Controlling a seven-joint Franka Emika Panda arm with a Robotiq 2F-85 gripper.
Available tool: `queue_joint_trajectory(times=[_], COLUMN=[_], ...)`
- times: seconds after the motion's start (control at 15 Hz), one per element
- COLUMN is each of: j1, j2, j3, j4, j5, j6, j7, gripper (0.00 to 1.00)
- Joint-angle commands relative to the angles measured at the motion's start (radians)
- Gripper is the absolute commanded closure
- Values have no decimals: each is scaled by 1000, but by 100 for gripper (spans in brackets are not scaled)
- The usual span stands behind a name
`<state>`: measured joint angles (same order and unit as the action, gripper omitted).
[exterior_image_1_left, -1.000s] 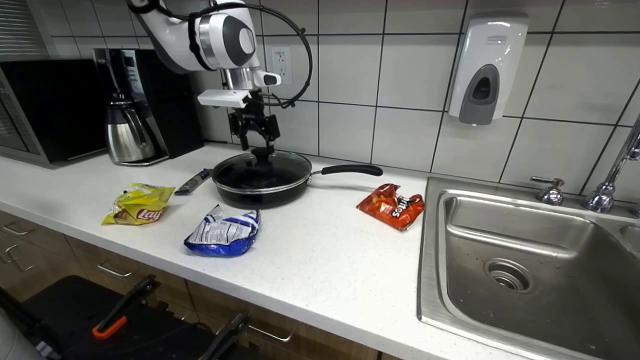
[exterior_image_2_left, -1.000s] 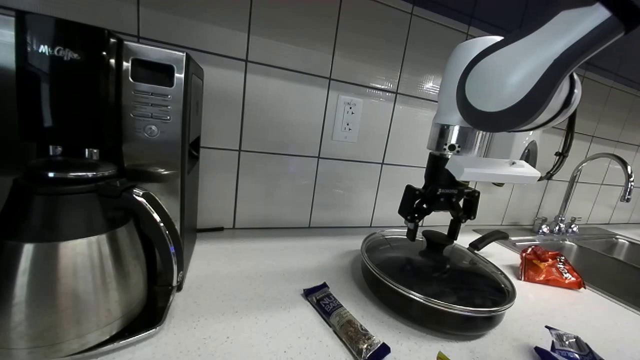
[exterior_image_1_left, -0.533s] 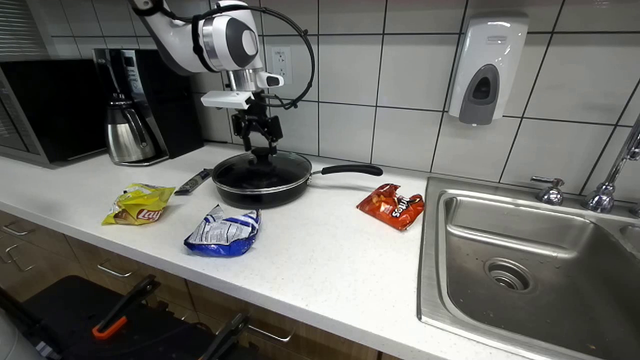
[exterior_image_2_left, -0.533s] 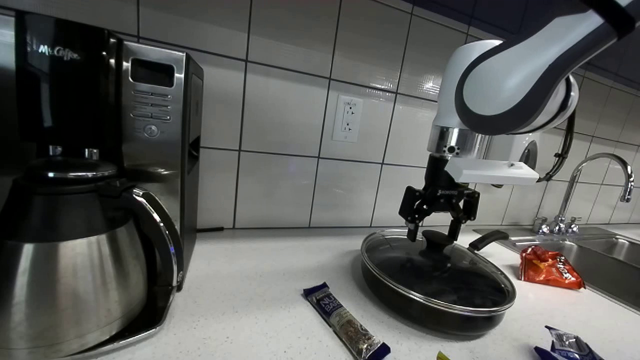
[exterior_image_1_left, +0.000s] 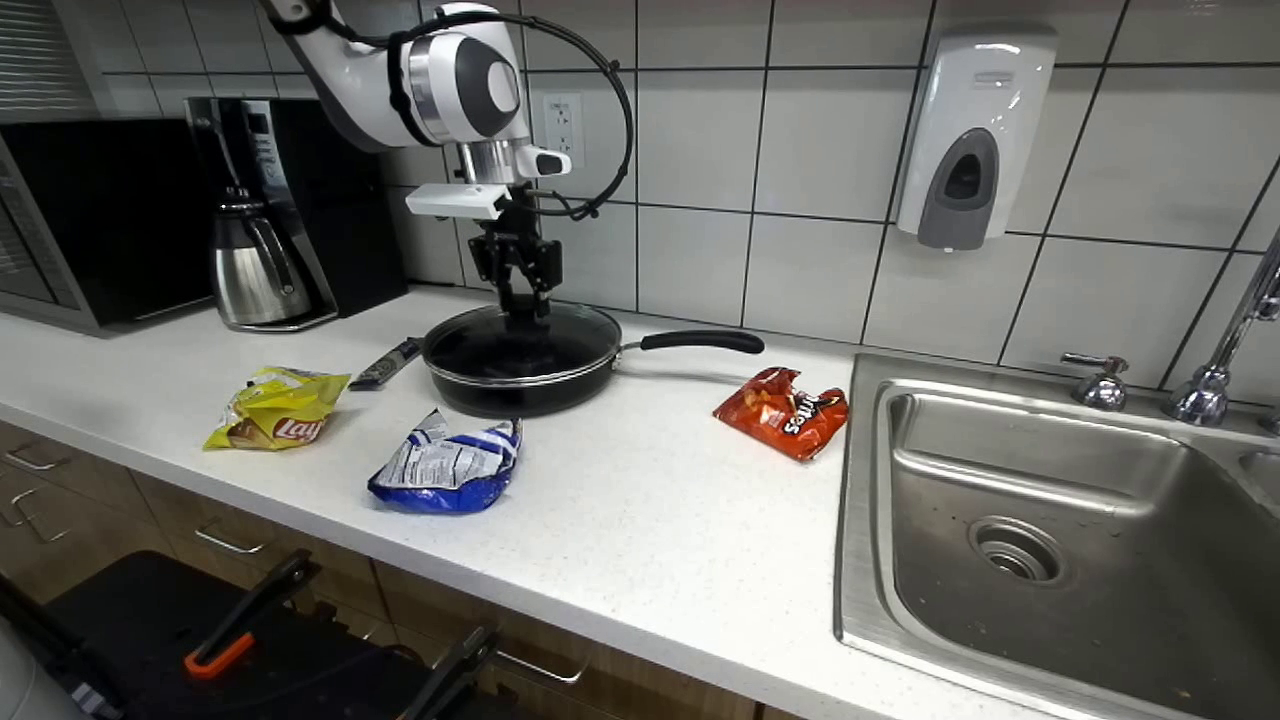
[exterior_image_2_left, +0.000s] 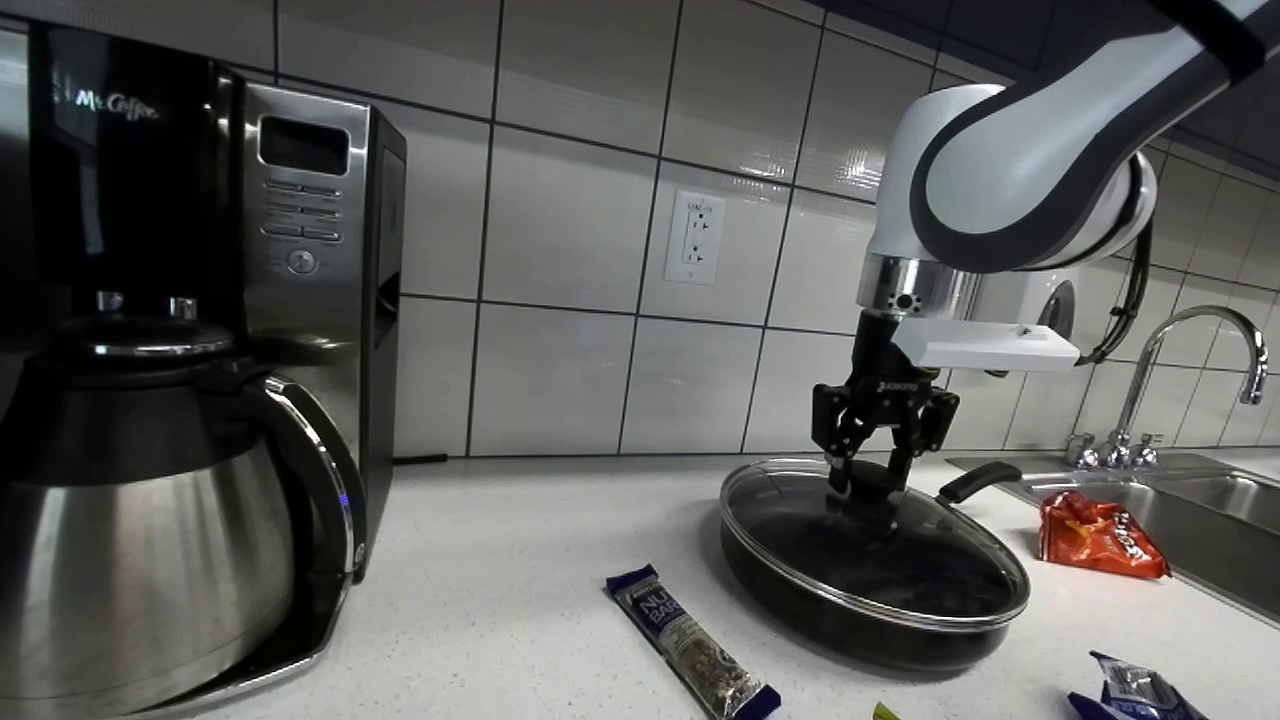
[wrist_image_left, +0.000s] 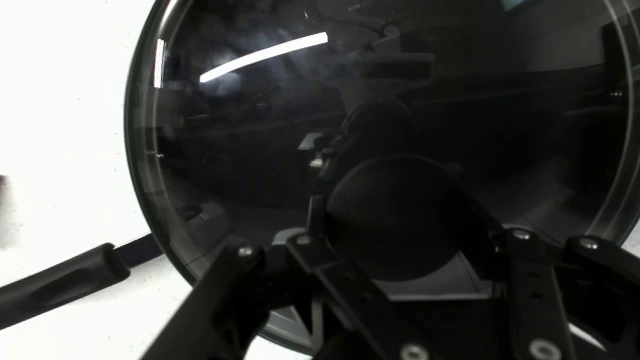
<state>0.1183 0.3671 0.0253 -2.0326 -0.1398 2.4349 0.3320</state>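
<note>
A black frying pan (exterior_image_2_left: 850, 625) with a glass lid (exterior_image_2_left: 950, 570) sits on the white counter, its black handle (exterior_image_1_left: 700, 341) pointing toward the sink. On top of the lid is a round black knob (wrist_image_left: 395, 215). My gripper (exterior_image_2_left: 868, 480) points straight down over the lid, one finger on each side of the knob, and is closing on it. In the wrist view the left fingertip (wrist_image_left: 316, 215) lies against the knob's edge; contact on the right side is too dark to make out. The lid still rests on the pan.
Near the pan lie a nut bar (exterior_image_2_left: 690, 645), a yellow chip bag (exterior_image_1_left: 280, 405), a blue bag (exterior_image_1_left: 450, 470) and a red bag (exterior_image_1_left: 780, 412). A steel sink (exterior_image_1_left: 1150, 500) borders the counter. A coffee maker (exterior_image_2_left: 325, 210) stands beside a black microwave (exterior_image_1_left: 100, 210). Tiled wall behind.
The fingers have drawn together around the lid's knob. The arm came down a little over the last second. The pan with its lid has shifted very slightly.
</note>
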Motion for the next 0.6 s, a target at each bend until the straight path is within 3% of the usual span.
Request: queue_joint_trajectory(times=[0.0,0.53], j1=[11,16], j2=[-25,-63], j3=[-8,-23], j4=[3,-16], j5=[12,-2], j6=[-32,-23], j7=[-16,13], gripper=[61,61])
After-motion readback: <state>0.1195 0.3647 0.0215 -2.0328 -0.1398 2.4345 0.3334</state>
